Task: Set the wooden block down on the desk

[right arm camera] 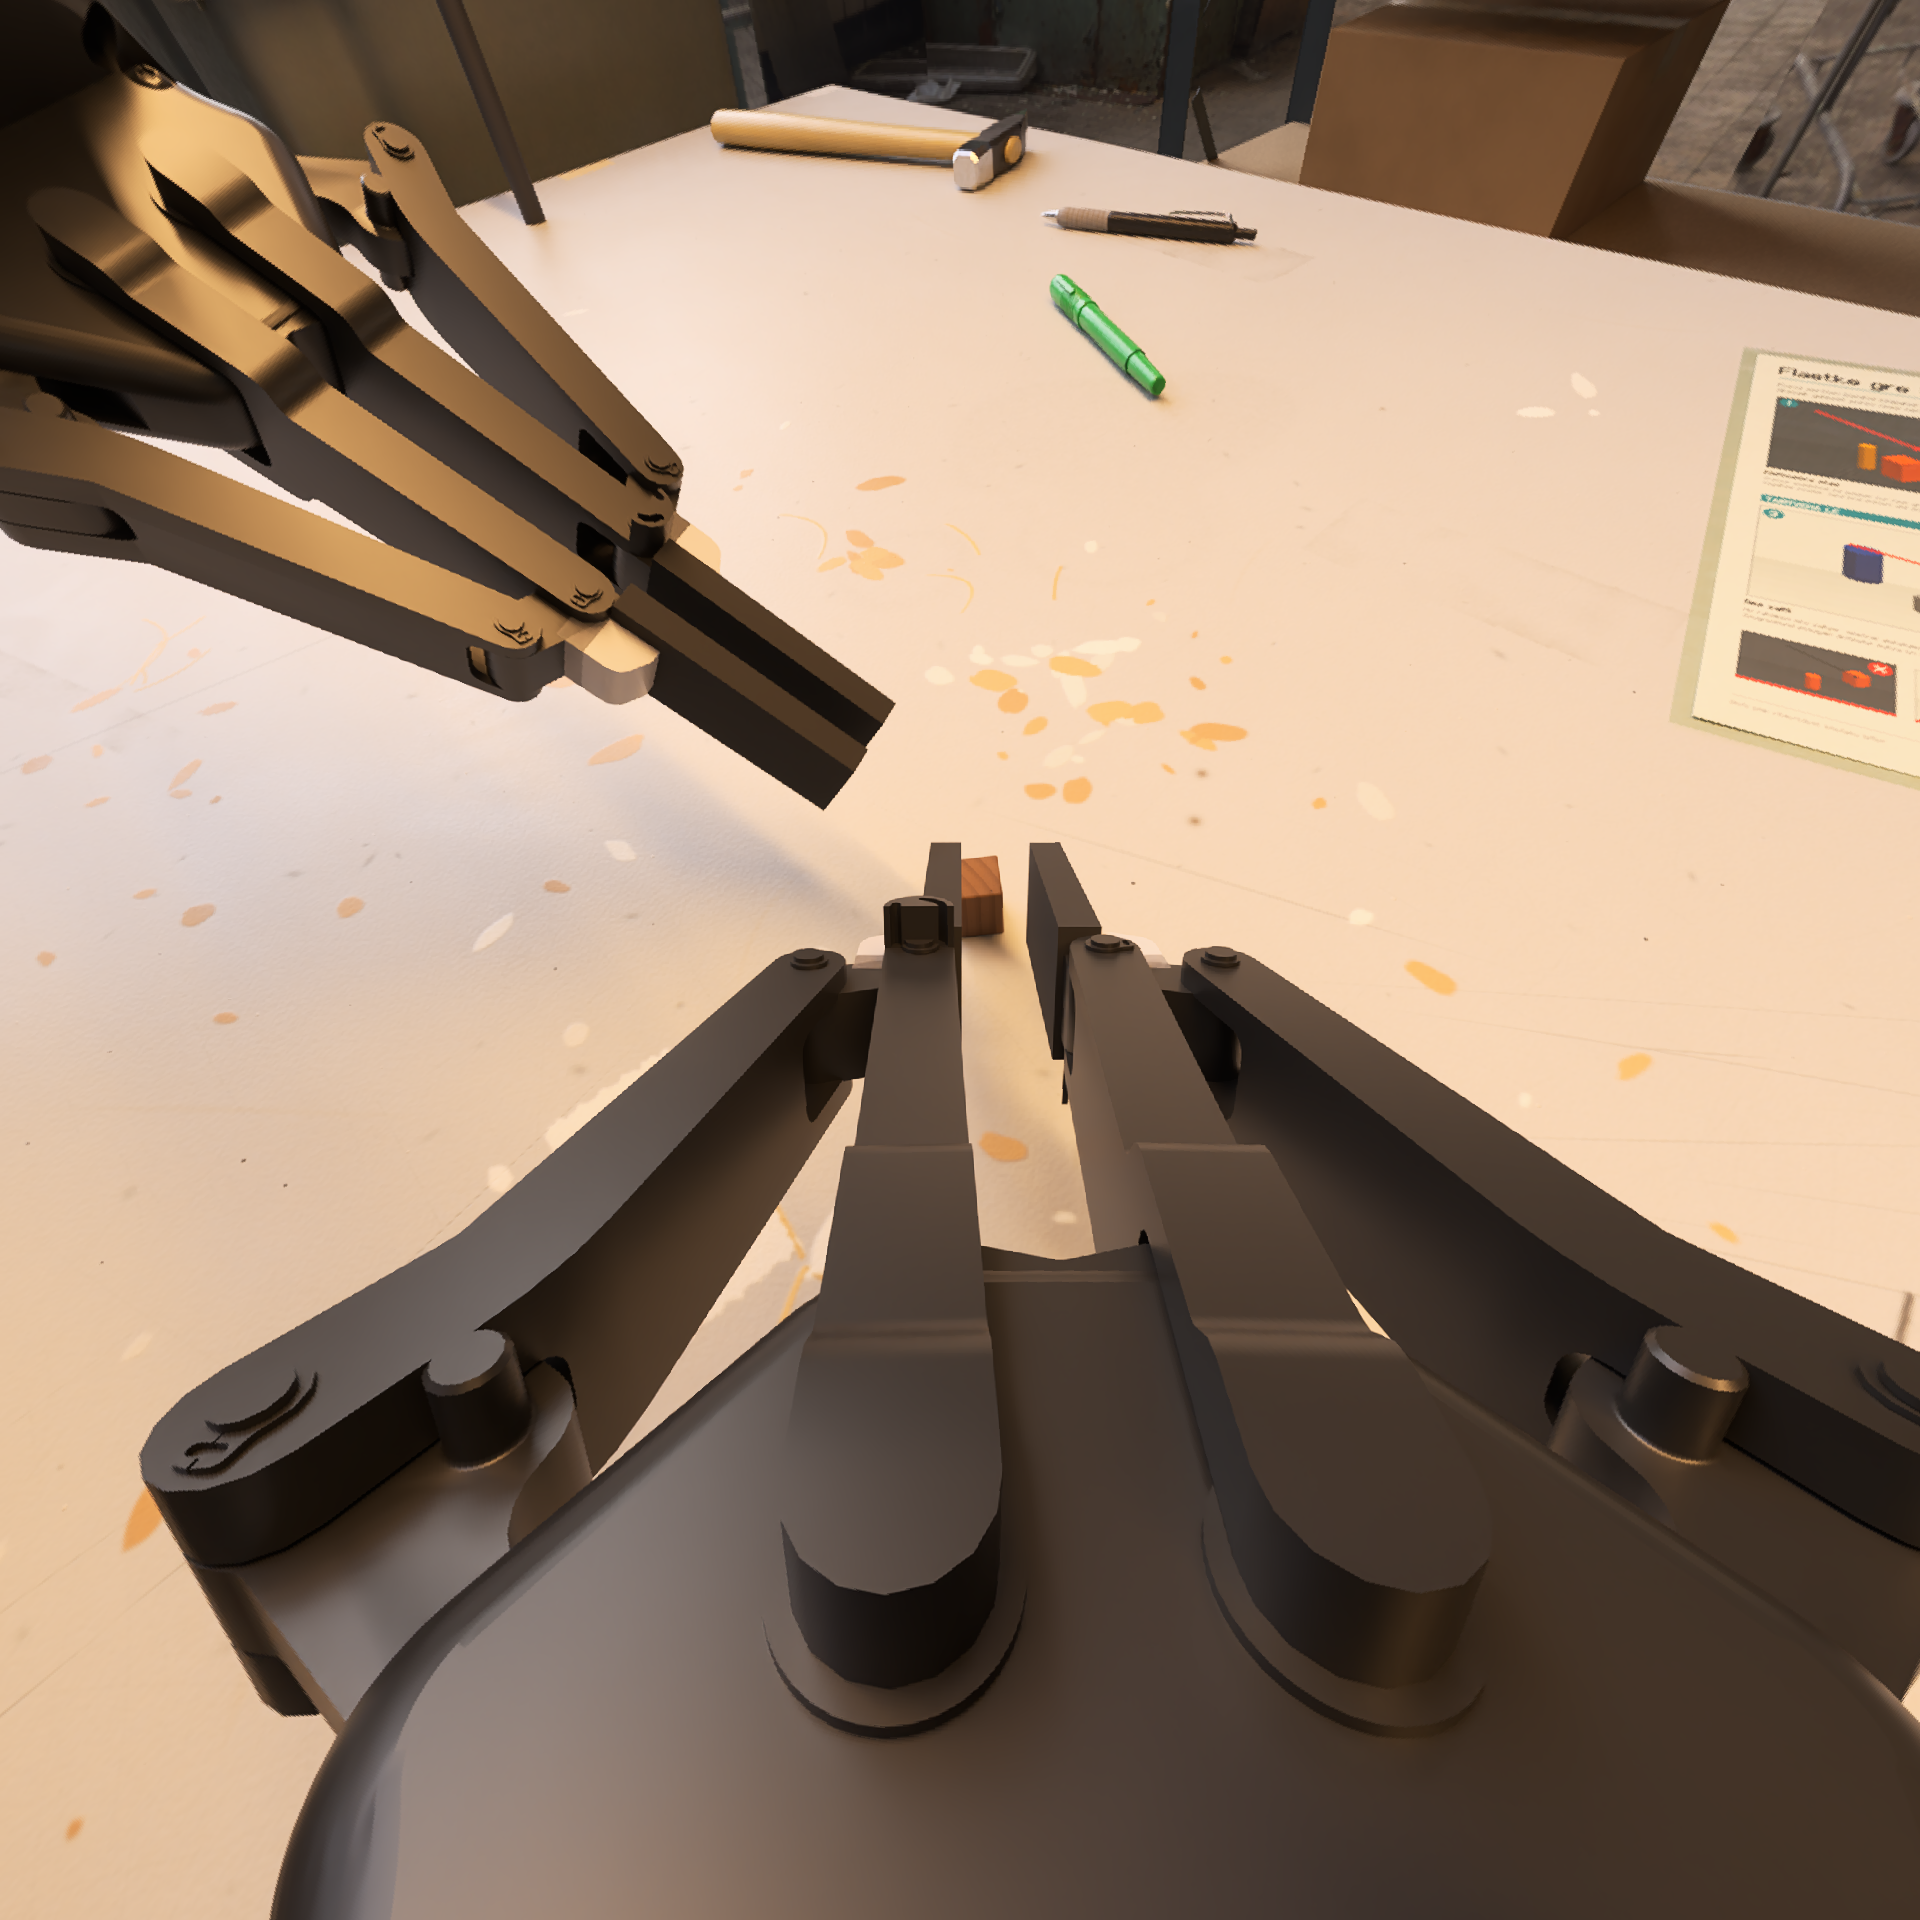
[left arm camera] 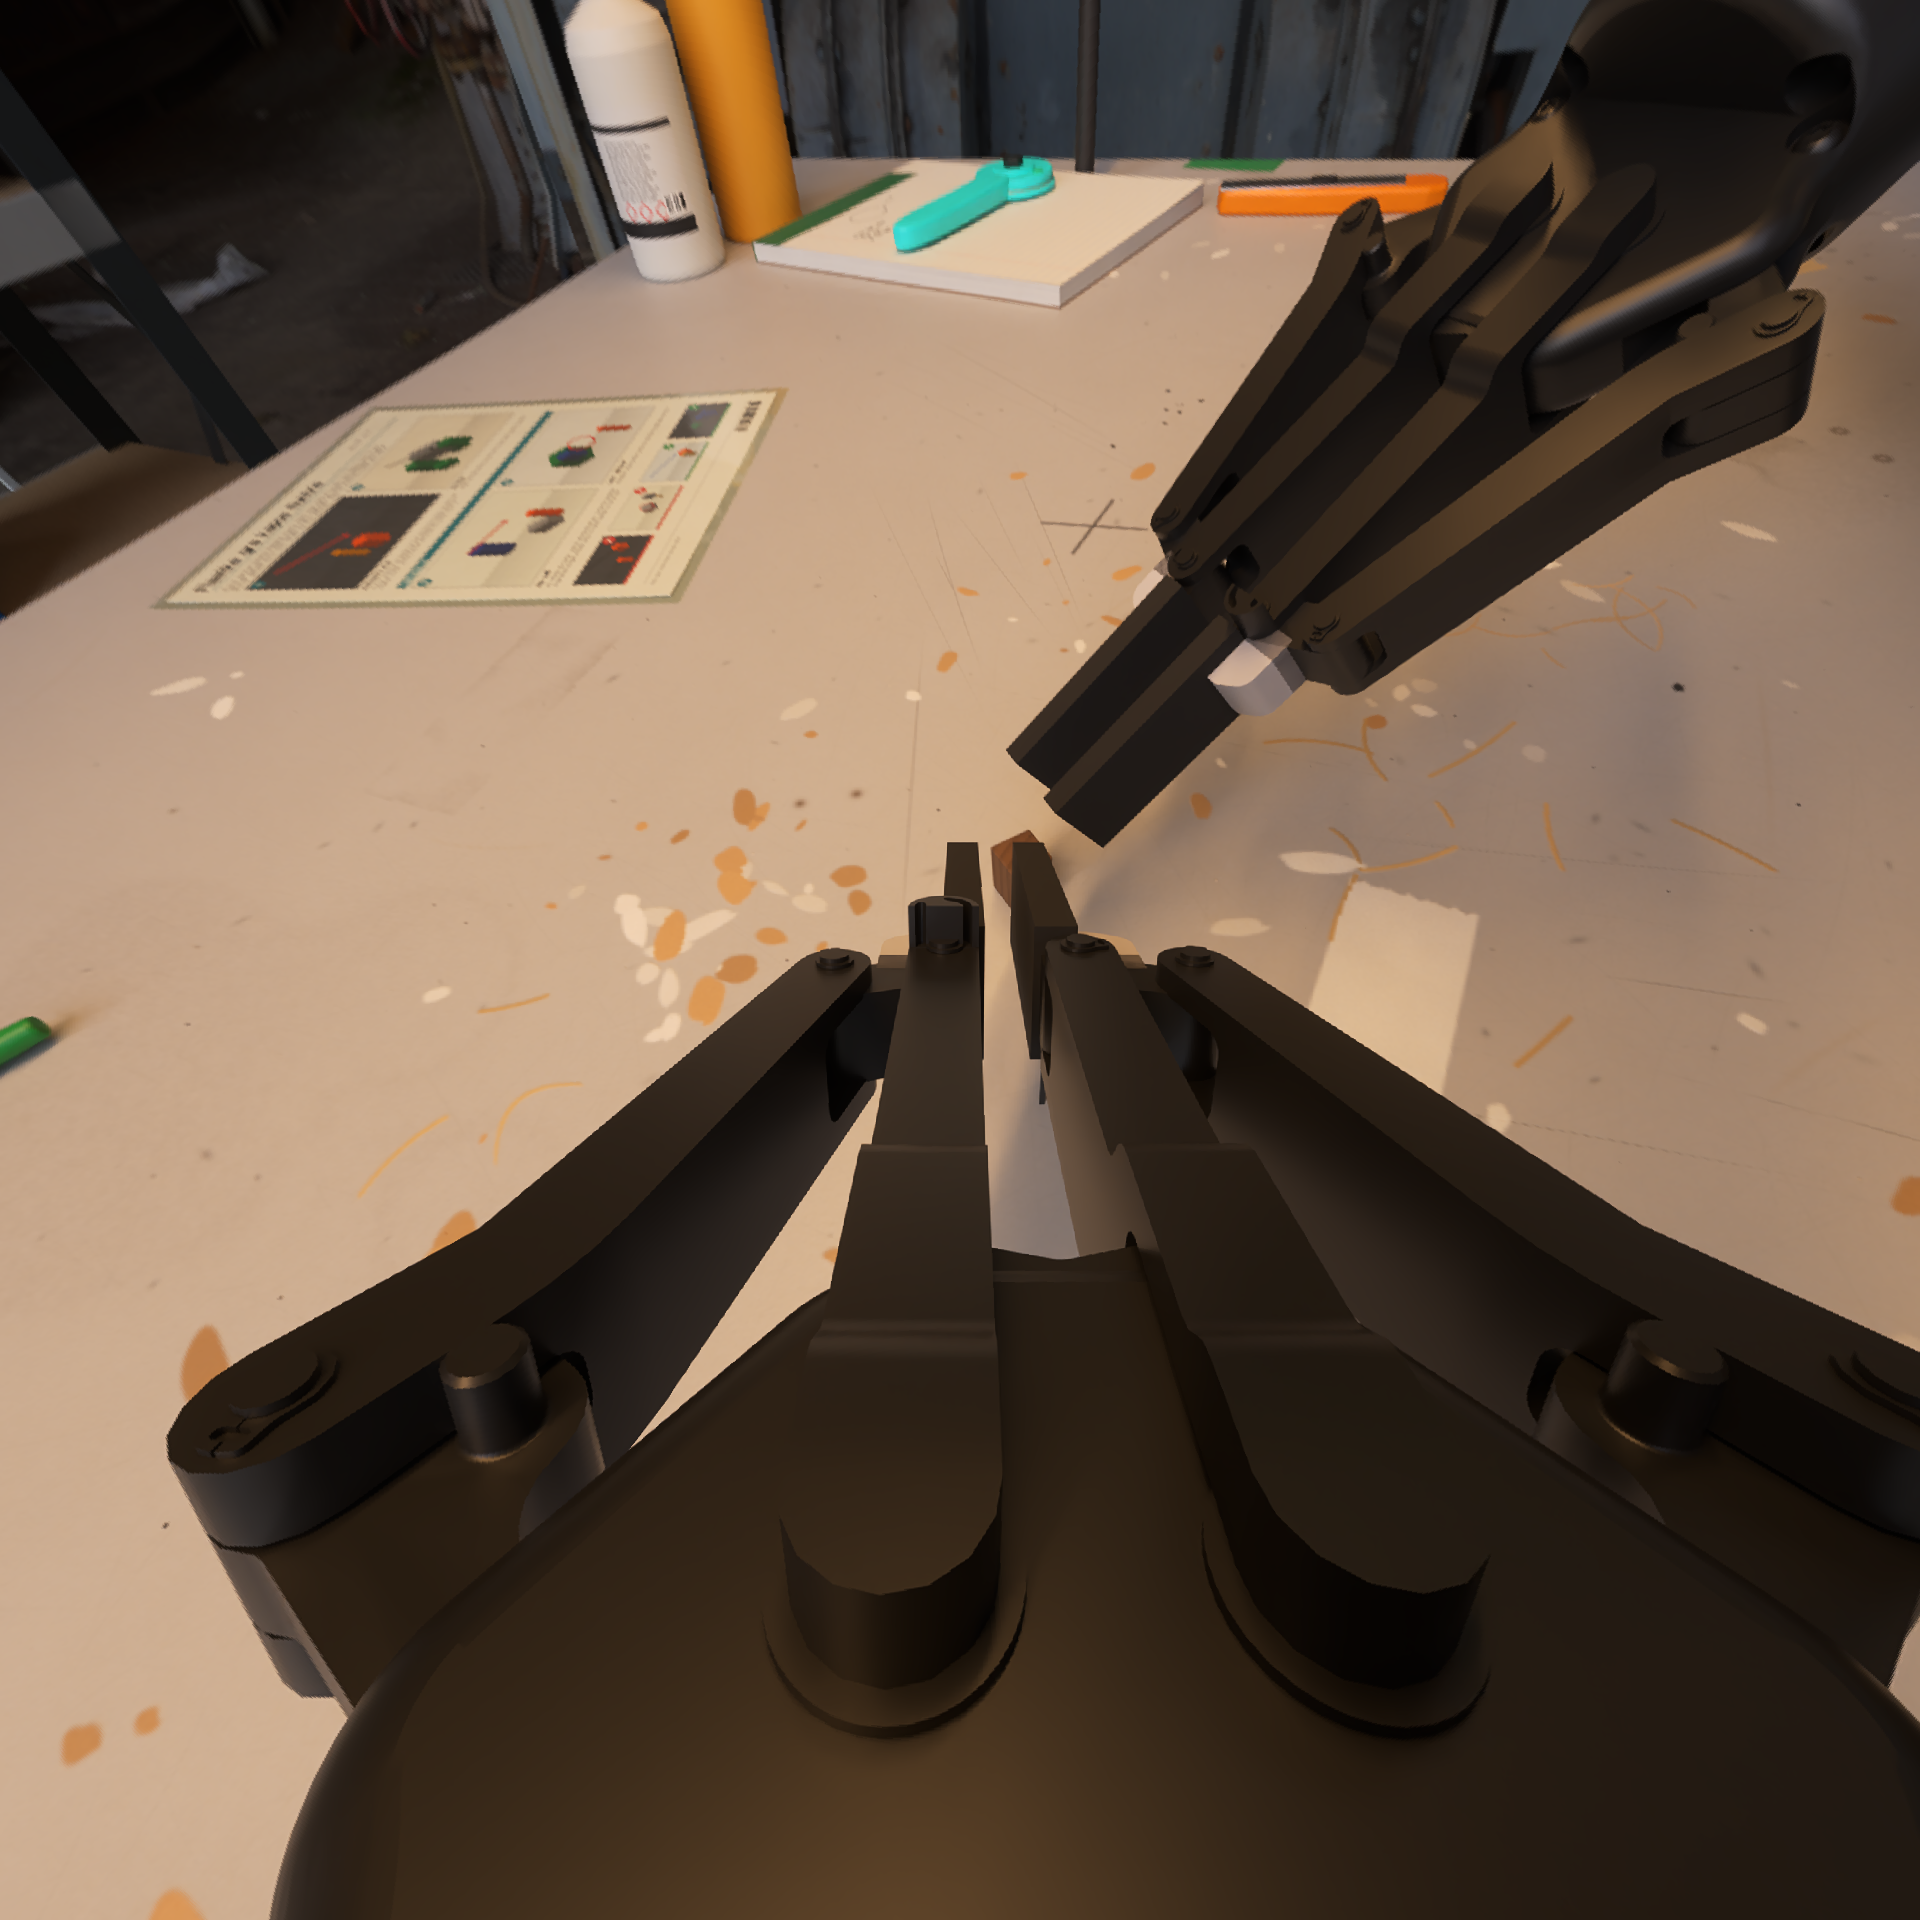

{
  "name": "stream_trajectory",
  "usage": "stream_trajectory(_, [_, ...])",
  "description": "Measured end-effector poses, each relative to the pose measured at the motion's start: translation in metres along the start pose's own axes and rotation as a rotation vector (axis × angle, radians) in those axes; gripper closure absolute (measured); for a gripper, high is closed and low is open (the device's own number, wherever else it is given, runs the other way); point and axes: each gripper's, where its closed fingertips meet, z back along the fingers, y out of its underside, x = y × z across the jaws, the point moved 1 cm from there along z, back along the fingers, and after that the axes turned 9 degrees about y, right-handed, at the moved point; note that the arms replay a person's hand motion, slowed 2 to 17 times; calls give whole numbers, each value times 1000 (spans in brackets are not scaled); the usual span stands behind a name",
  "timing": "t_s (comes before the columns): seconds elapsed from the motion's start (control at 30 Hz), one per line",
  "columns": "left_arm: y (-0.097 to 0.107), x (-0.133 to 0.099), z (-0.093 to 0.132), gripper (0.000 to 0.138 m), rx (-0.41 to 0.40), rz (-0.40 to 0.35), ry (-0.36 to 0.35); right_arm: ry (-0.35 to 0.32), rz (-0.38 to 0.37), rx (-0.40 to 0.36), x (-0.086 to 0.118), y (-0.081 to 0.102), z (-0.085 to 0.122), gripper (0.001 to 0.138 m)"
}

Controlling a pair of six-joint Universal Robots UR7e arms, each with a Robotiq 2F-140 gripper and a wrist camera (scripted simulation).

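Two views share the middle of the desk [left arm camera: 416,883] but little else. Only the left wrist view shows the far edge: from left to right, a white bottle [left arm camera: 644,145], an orange cylinder [left arm camera: 727,104], a white pad [left arm camera: 1039,260] with a teal tool [left arm camera: 971,208] on it, and an orange cutter [left arm camera: 1330,192]. Only the right wrist view shows a hammer [right arm camera: 873,135], a dark pen [right arm camera: 1153,223] and a cardboard box [right arm camera: 1507,104] beyond the desk edge. The printed sheet [left arm camera: 478,499] and the green marker [right arm camera: 1107,332] appear in both.

The wooden block [right arm camera: 981,894] is a small brown cube with a visible grain. In the right wrist view it sits between the fingertips of the right gripper [right arm camera: 994,857], against the left-hand finger, with a gap to the other. That gripper is slightly parted, wider than the block, and does not clamp it. I cannot tell for sure whether the block rests on the desk.

In the left wrist view only a corner of the block [left arm camera: 1010,854] peeks out past the left gripper [left arm camera: 995,862], just beside the right gripper's tips. The left gripper's fingers are nearly together, with only a thin slit, and hold nothing.

The two grippers point at each other, tips near. Bare, paint-flecked desk lies to the left of them in both views. The sheet, marker and far clutter are well apart from the block.
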Motion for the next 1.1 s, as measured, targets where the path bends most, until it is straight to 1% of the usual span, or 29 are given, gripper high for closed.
stream_trajectory(0.23, [-9,10,9,130,-57,-14,-45,-3,-14,-15,-2,-3,1,122])
stream_trajectory(0.47, [-13,16,15,130,-90,11,-57,2,-27,-30,-4,-4,2,122])
stream_trajectory(0.77, [-10,21,15,130,-89,29,-68,7,-40,-27,-5,-2,0,122])
stream_trajectory(1.1, [-11,22,10,130,-79,23,-66,29,-33,-39,-9,-6,0,122])
